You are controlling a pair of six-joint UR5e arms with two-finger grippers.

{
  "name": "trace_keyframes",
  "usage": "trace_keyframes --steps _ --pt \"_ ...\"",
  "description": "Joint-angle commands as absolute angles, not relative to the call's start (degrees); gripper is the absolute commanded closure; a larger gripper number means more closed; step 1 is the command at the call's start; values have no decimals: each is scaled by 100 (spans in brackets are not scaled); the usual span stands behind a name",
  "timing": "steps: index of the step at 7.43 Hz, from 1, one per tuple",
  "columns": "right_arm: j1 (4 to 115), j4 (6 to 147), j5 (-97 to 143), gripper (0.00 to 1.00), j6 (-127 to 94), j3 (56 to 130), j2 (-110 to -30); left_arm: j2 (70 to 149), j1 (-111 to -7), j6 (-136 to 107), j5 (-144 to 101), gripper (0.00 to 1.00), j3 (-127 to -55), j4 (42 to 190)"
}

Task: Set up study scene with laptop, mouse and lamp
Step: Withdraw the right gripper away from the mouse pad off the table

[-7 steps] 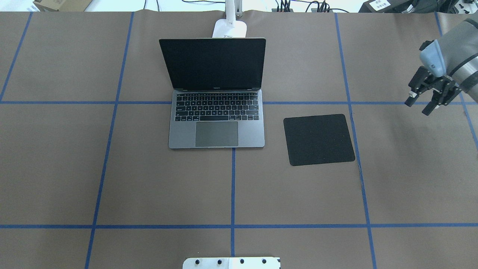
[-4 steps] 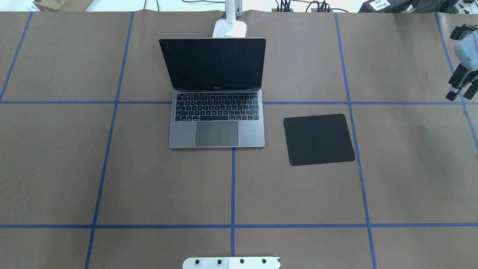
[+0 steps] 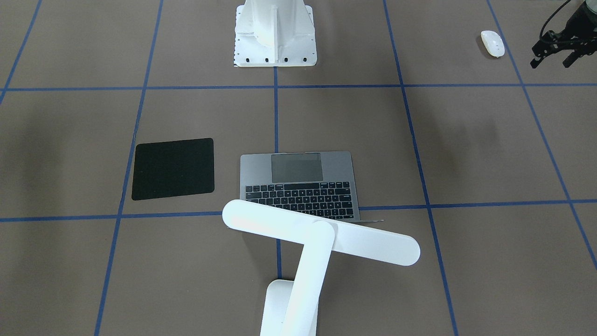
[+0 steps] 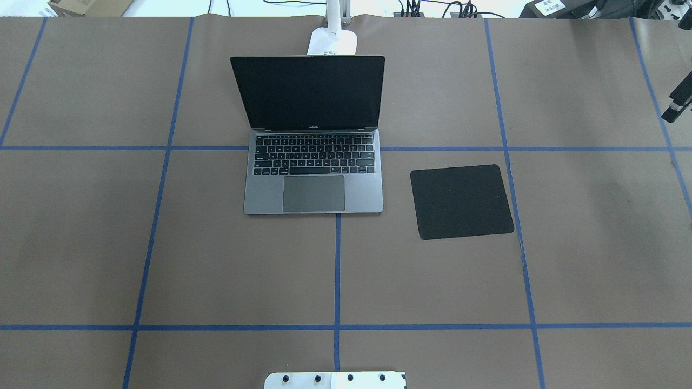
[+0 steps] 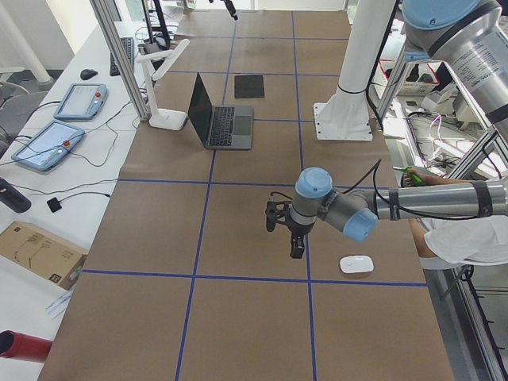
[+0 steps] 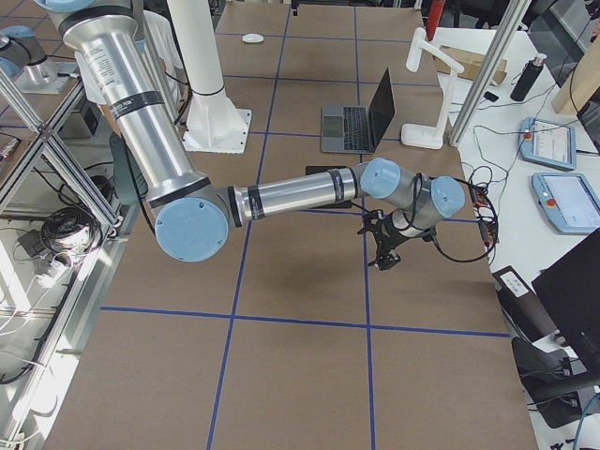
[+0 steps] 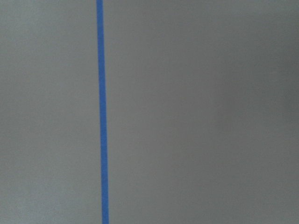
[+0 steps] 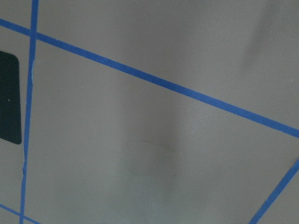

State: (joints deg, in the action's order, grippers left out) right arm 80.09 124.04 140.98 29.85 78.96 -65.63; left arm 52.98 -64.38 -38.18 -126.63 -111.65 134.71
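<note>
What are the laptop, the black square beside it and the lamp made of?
The laptop looks like grey metal, with an even matte sheen. The black square seems soft rubber or foam: flat, dull, no shine. The lamp looks like glossy white plastic, perhaps painted metal.

The laptop (image 4: 264,195) is matt grey metal with a dark glossy screen. The lamp (image 3: 322,238) and mouse (image 3: 493,43) are smooth, glossy white plastic. The square mat (image 4: 461,201) is matt black. Matt brown paper (image 4: 594,259), lined with blue tape (image 4: 336,270), covers the tabletop (image 4: 216,259).
</note>
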Motion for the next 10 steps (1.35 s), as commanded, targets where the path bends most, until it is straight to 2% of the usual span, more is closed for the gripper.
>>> trace_keyframes --steps 1,3,6,8,10 --pt "8060 12287 14080 1 2640 8286 -6635 4949 -6434 -4558 -12857 1 -9980 15540" --pt "8060 12183 14071 1 2286 8699 -6837 4826 -6355 -5103 -13016 1 -9817 15768" --pt "8051 12006 14062 1 2127 8763 -6856 4825 -5811 -5991 -13043 1 -9809 15846" --pt "8016 11805 14045 1 2074 8763 -6881 4834 -5231 -6589 -12947 1 -9809 16065" --pt "7902 11751 14036 1 1899 8763 -6882 4860 -3902 -7711 -11986 1 -9809 16215"
